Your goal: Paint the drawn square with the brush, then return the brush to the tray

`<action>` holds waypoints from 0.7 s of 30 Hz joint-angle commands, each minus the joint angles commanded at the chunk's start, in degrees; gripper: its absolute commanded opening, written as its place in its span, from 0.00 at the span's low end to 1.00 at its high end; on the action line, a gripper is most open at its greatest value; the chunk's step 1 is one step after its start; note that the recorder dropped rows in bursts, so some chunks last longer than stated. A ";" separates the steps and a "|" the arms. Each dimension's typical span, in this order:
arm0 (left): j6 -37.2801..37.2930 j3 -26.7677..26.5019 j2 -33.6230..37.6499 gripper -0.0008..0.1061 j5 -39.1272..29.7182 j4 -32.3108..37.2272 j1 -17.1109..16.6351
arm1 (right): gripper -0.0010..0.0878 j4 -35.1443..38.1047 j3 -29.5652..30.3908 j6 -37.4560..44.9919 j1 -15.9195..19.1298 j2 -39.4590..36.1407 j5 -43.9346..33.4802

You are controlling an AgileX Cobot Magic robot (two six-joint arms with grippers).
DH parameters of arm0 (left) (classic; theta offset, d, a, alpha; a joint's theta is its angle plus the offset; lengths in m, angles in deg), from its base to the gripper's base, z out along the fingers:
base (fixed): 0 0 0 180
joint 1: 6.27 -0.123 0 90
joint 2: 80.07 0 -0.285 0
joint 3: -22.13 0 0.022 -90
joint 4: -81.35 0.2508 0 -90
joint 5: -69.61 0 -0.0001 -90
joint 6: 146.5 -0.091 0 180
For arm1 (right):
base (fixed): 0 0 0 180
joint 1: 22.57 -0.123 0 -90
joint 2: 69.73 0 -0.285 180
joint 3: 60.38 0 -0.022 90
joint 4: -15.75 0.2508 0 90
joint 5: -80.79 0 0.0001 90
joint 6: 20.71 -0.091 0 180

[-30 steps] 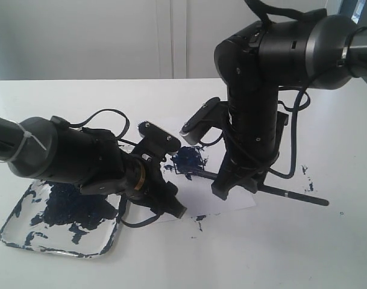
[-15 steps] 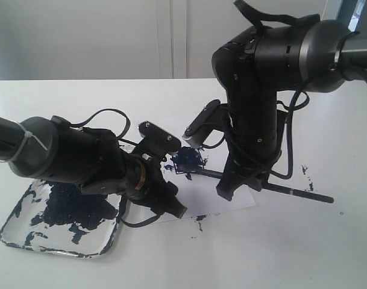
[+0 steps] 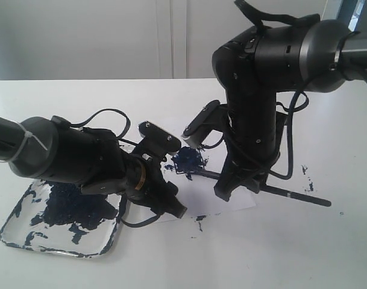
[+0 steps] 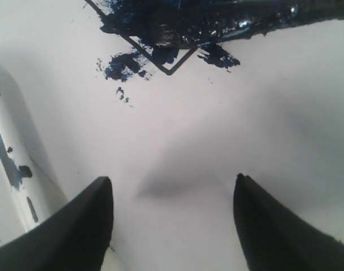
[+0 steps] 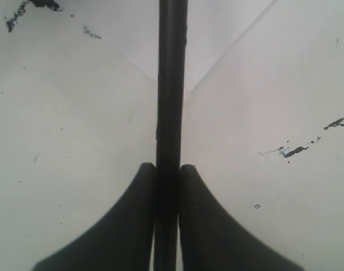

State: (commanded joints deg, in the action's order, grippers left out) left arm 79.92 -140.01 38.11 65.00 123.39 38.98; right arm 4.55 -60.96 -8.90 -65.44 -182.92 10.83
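The drawn square (image 3: 187,159) on the white paper (image 3: 231,205) is daubed blue-black; in the left wrist view one corner of its outline (image 4: 169,71) shows under wet paint. My right gripper (image 3: 230,184) (image 5: 168,167) is shut on the black handle of the brush (image 3: 291,194) (image 5: 172,84). The brush lies low and nearly flat, with its paint-coated tip end (image 4: 239,20) on the square. My left gripper (image 3: 178,209) (image 4: 172,182) is open and holds nothing. It hovers low over the paper, between the square and the tray (image 3: 62,251).
The tray's clear rim (image 4: 13,169) sits right beside the left gripper. Dark paint smears (image 3: 200,218) and specks (image 3: 306,170) (image 5: 296,151) dot the table around the sheet. A white wall rises behind the table's far edge.
The right gripper and the brush shifted slightly right along the paper, then back again. The left arm has not moved.
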 joint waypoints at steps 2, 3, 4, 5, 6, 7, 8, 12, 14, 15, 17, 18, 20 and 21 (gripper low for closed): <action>0.00 0.00 0.00 0.62 0.00 0.00 0.00 | 0.01 0.56 0.00 0.14 0.00 0.00 0.00; 0.00 0.00 0.00 0.62 0.00 0.00 0.00 | 0.01 0.82 0.00 0.29 0.00 0.00 0.00; 0.00 0.00 0.00 0.62 0.00 0.00 0.00 | 0.01 1.06 0.00 0.59 0.00 0.00 0.00; 0.00 0.00 0.00 0.62 0.00 0.00 0.00 | 0.01 1.06 0.00 0.59 0.00 0.00 0.00; 0.00 0.00 0.00 0.62 0.00 0.00 0.00 | 0.01 0.66 0.00 0.59 0.00 0.00 0.00; 0.00 0.00 0.00 0.62 0.00 0.00 0.00 | 0.01 0.37 0.00 0.59 0.00 0.00 0.00; 0.00 0.00 0.00 0.62 0.00 0.00 0.00 | 0.01 -0.15 0.00 0.59 0.00 0.00 0.00; 0.00 0.00 0.00 0.62 0.00 0.00 0.00 | 0.01 -2.72 0.00 -0.15 0.00 -0.14 0.00; 0.00 0.00 0.00 0.62 0.00 0.00 0.00 | 0.01 -3.00 0.00 -0.13 0.00 -0.14 0.00; 0.00 0.00 0.00 0.62 0.00 0.00 0.00 | 0.01 -3.00 0.00 -0.13 0.00 -0.14 0.00; 0.00 0.00 0.00 0.62 -0.10 0.00 0.00 | 0.01 -3.11 0.00 -0.13 0.00 -0.14 0.00; 0.00 0.00 0.00 0.62 -0.10 0.00 0.00 | 0.01 -3.76 0.00 -0.13 0.00 -0.14 0.00; 0.00 0.00 0.00 0.62 -0.10 0.00 0.00 | 0.01 -5.25 0.00 -0.98 0.00 -0.14 0.00; 0.00 0.00 0.00 0.62 -0.10 0.00 0.00 | 0.01 -5.96 0.10 -1.63 0.00 -0.14 0.00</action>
State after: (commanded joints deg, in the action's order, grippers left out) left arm 79.92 -140.01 38.11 64.90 123.39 38.98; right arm -1.41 -60.86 -10.53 -65.44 -183.06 10.83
